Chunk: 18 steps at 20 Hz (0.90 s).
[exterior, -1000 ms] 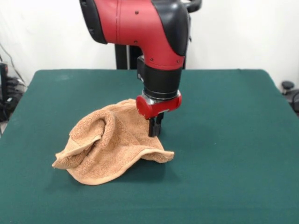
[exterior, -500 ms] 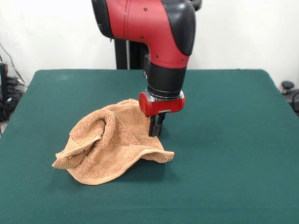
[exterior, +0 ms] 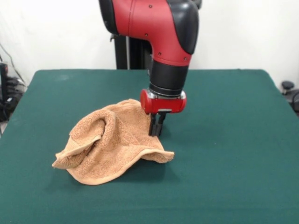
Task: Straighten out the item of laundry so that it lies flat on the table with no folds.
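The orange-tan towel (exterior: 110,142) lies crumpled on the dark green table (exterior: 224,154), left of centre, with a raised fold on its left part and a curled front edge. My gripper (exterior: 155,133) hangs from the red and black arm and stands at the towel's right edge, its black fingers close together and down at the cloth. I cannot tell whether cloth is pinched between them. The towel's tag and stripes do not show.
The robot's pedestal (exterior: 127,53) stands behind the table's far edge. Cables and dark equipment (exterior: 7,93) sit off the table at the left; a dark object (exterior: 289,91) sits off the right edge.
The arm's upper body has shifted to the right and the wrist has straightened a little. The gripper's tips have stayed at the same spot on the towel's edge. The towel has not moved.
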Tool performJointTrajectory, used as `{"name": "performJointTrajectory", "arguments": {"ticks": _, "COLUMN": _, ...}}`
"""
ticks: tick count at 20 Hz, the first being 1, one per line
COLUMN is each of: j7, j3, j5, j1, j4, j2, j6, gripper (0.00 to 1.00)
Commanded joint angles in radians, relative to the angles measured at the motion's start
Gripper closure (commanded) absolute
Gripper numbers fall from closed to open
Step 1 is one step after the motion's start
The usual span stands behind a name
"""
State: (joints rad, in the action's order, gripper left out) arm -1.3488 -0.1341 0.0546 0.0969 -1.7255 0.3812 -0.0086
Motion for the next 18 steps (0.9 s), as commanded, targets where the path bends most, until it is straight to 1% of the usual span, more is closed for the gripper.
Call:
{"name": "performJointTrajectory", "arguments": {"ticks": 1, "j7": -0.331, "j3": 0.161, "j5": -0.096, "j1": -0.064, "j4": -0.046, "j2": -0.180, "j6": -0.109, "gripper": 1.00}}
{"name": "performJointTrajectory", "arguments": {"ticks": 18, "j7": -0.364, "j3": 0.169, "j5": -0.199, "j1": -0.114, "j4": -0.110, "j2": -0.161, "j6": -0.145, "gripper": 1.00}}
